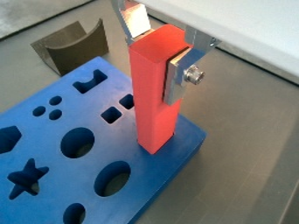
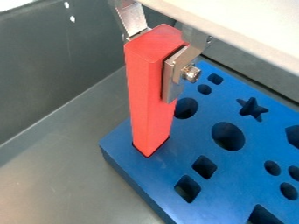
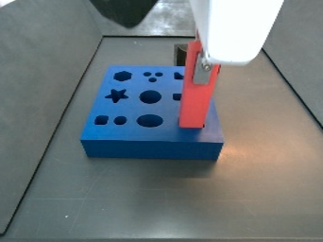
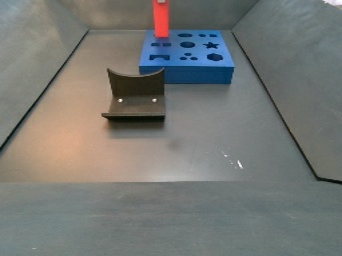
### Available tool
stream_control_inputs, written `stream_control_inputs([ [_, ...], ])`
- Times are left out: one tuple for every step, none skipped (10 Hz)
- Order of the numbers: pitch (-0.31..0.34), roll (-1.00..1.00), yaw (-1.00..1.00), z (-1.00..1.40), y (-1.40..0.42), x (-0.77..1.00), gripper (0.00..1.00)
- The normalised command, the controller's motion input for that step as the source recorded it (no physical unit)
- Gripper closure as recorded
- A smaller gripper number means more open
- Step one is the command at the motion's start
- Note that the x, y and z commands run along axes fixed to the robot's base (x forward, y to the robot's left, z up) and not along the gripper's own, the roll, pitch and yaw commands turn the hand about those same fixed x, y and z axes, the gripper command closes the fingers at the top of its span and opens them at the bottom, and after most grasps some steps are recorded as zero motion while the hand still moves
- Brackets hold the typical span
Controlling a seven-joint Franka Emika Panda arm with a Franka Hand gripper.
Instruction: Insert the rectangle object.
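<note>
The rectangle object, a long bright red bar (image 1: 155, 105), stands upright in both wrist views (image 2: 149, 105). My gripper (image 1: 156, 57) is shut on its upper end, with one silver finger on each side (image 2: 158, 52). The bar's lower end meets the top of the blue block with shaped holes (image 1: 117, 140) near one corner (image 2: 239, 188). I cannot tell whether the end is inside a hole. In a side view the bar (image 3: 195, 99) stands at the block's (image 3: 127, 137) right edge under the gripper (image 3: 198, 66). It also shows small at the far end of the bin (image 4: 160, 20).
A dark olive curved piece (image 4: 134, 97) stands on the floor in front of the blue block (image 4: 201, 70); it also shows in a wrist view (image 1: 70, 44). Grey bin walls (image 2: 47, 52) surround the floor.
</note>
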Motion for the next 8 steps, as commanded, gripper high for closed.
stream_control_inputs([
  [-0.004,0.00,0.00,-0.33,0.00,0.01,1.00],
  [0.000,0.00,0.00,-0.36,0.00,0.05,1.00],
  [0.000,0.00,0.00,-0.37,0.00,0.12,1.00],
  [0.000,0.00,0.00,-0.36,0.00,0.14,1.00],
  [0.000,0.00,0.00,-0.37,0.00,0.15,1.00],
  [0.000,0.00,0.00,-0.37,0.00,0.11,1.00],
  [0.033,0.05,0.00,-0.01,0.00,0.03,1.00],
  [0.000,0.00,0.00,0.00,0.00,0.00,1.00],
])
